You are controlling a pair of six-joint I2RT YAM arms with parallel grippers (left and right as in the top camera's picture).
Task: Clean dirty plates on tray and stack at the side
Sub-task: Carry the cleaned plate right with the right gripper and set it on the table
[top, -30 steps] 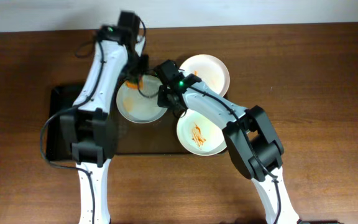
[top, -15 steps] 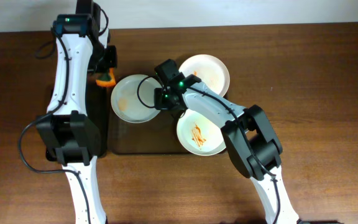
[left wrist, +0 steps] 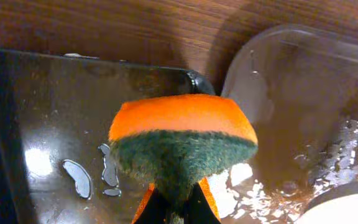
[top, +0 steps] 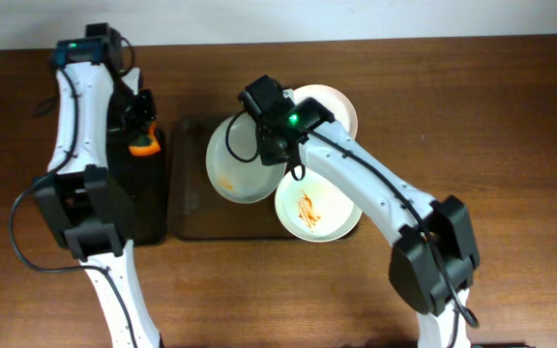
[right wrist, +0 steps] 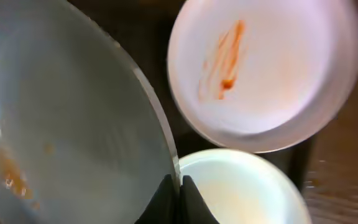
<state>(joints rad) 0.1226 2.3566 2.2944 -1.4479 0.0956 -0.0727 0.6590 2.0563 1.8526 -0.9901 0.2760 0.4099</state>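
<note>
My left gripper (top: 141, 135) is shut on an orange sponge (top: 143, 147) with a green scrub face (left wrist: 182, 134). It holds the sponge over the right part of the black wet tray (top: 190, 217), the left one of two trays. My right gripper (top: 277, 145) is shut on the rim of a white plate (top: 245, 159) and holds it tilted over the right tray. This plate (right wrist: 61, 124) has small orange marks. A white plate with an orange streak (top: 312, 208) lies at the tray's right edge and also shows in the right wrist view (right wrist: 260, 74). A third white plate (top: 329, 106) lies behind it.
Water drops and puddles lie on the trays (left wrist: 48, 124). The brown wooden table (top: 491, 145) stretches to the right of the plates. The left arm stands along the left tray's left side.
My left gripper has carried the sponge left, off the plate to over the separate black tray on the left. My right gripper has moved the held plate right and tilted it.
</note>
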